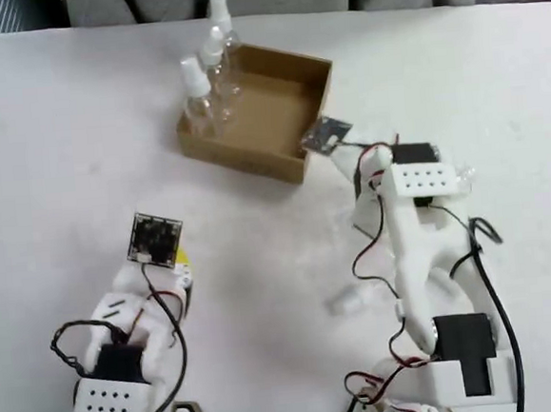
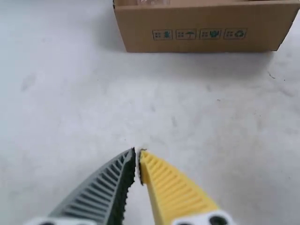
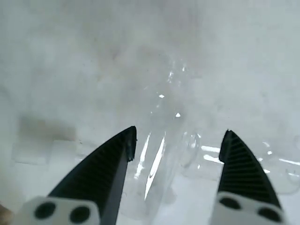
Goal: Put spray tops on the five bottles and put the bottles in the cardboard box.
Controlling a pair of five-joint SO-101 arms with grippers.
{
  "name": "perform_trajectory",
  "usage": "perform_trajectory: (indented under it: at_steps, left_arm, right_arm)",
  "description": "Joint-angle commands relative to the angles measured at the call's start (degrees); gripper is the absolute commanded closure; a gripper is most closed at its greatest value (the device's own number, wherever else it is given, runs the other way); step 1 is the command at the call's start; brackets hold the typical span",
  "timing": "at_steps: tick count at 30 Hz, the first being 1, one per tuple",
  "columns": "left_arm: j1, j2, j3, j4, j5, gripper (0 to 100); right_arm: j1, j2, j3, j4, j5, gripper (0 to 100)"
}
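Spread wide over what seems a clear bottle lying on the table, the right gripper could close off-centre and squirt it away.

Three bottles with spray tops; one cardboard box; at least one further clear bottle; one table; two robot arms.

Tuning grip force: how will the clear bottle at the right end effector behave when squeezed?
The clear bottle looks empty, so probably light and easily dented. Its glossy round body may slip or roll from the right end effector.
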Motion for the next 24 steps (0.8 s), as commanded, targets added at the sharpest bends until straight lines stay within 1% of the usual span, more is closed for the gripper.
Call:
perform_trajectory:
  at_steps: [1, 4, 11, 13, 16, 17, 19, 22, 24]
  left_arm:
    - [-0.5, -1.2, -0.3, 0.3, -0.6, 98]
    - [-0.5, -1.2, -0.3, 0.4, -0.6, 98]
    - [-0.5, -1.2, -0.3, 0.4, -0.6, 98]
    - [-0.5, -1.2, -0.3, 0.4, -0.6, 98]
    - [-0.5, -1.2, -0.3, 0.4, -0.6, 98]
    - [-0.5, -1.2, -0.3, 0.4, -0.6, 98]
    - [-0.5, -1.2, -0.3, 0.4, -0.6, 98]
    - [-0.5, -1.2, -0.3, 0.4, -0.6, 98]
    - [-0.5, -1.2, -0.3, 0.4, -0.6, 98]
  right_arm:
    - [-1.0, -0.1, 2.5, -5.8, 0.9, 76.8]
    - [-0.8, 2.7, 4.0, -8.7, 1.0, 76.4]
    - [-0.5, 13.2, -1.5, -8.6, 0.4, 75.8]
    - [-0.5, 13.8, -2.5, -8.5, 0.4, 81.0]
    - [-0.4, 13.5, -4.0, -7.5, 0.4, 98.3]
    - [-0.1, 13.1, -4.6, -6.5, 0.4, 98.8]
    - [1.5, 11.6, -6.2, -4.2, -1.8, 94.7]
    - [5.4, 7.9, -10.1, -0.7, -6.4, 98.8]
    - [8.7, 5.1, -12.7, 1.6, -8.4, 97.7]
